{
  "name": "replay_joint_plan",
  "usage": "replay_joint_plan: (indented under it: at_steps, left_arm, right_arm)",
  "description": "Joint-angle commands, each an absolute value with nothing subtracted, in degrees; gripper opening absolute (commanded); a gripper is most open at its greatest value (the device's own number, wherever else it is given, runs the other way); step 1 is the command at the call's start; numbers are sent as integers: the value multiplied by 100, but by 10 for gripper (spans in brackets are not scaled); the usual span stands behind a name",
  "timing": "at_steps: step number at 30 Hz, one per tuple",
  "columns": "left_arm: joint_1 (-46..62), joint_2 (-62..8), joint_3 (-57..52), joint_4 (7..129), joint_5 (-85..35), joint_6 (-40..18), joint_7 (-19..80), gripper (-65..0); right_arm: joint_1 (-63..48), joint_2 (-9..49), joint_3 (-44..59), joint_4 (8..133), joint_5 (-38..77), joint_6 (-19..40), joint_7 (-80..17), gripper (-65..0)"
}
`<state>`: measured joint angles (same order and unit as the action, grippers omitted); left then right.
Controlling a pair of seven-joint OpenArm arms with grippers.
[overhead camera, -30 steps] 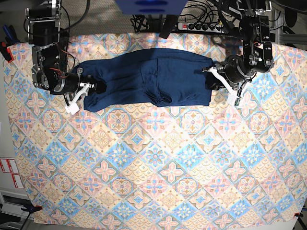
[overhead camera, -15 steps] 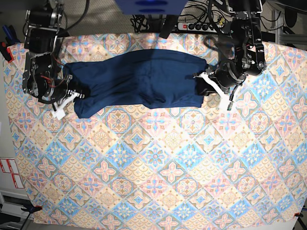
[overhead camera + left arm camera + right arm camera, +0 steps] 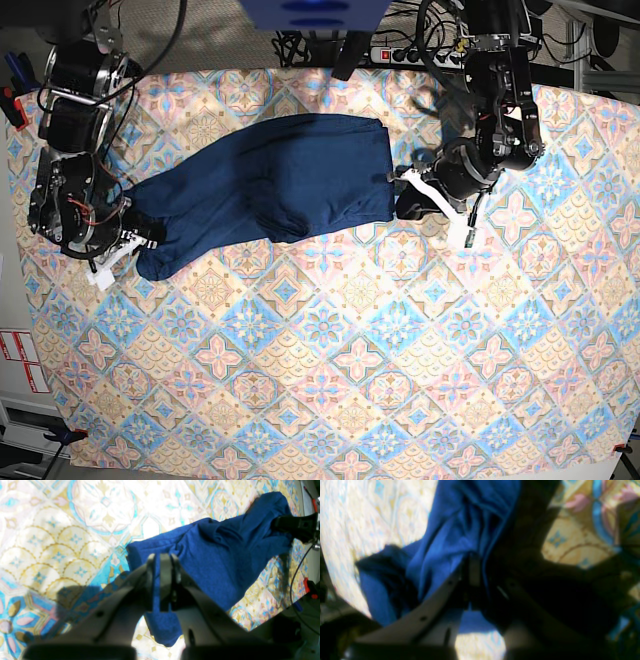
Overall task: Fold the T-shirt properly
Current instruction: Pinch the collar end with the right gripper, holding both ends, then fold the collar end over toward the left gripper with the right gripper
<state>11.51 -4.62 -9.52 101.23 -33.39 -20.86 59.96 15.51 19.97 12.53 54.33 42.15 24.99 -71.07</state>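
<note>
Overhead and wrist views of a two-arm folding station. The T-shirt (image 3: 270, 185), a plain dark navy long-sleeved garment, is laid across the upper half of the pastel patterned tablecloth (image 3: 330, 360), bunched into a long band that slopes downward toward the overhead view's left. No print, brand mark or label is seen on the fabric.

The left gripper (image 3: 408, 197), on the overhead view's right, is closed on the T-shirt's right-hand end; in the left wrist view its jaws are pressed together on a thin fold of blue cloth (image 3: 160, 585), and the rest of the garment is seen stretching away toward the far arm.

The right gripper (image 3: 135, 240), on the overhead view's left, is closed on the opposite, lower end of the T-shirt; in the right wrist view, which is blurred and partly in shadow, the jaws are seen drawn together with blue fabric gathered between and around them (image 3: 472, 580).

A power strip (image 3: 415, 55) and cables are seen beyond the table's far edge. White labels with red marking (image 3: 22, 360) are fixed at the left margin; their writing is too small to be read.
</note>
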Motion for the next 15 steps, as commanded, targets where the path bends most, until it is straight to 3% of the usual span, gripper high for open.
replay_joint_plan:
  at_steps: [1, 6, 15]
  left_arm:
    - [1130, -497, -971, 10237, -3433, -2114, 5912, -624]
    - [1200, -514, -980, 10237, -3433, -2114, 5912, -624]
    - [1209, -725, -989, 10237, -3433, -2114, 5912, -624]
  right_arm:
    - [1675, 2105, 1288, 5763, 4321, 2536, -7125, -645]
    - [1007, 2053, 1235, 6897, 4321, 2536, -7310, -646]
    - [84, 1455, 760, 8884, 4330, 2536, -7319, -646]
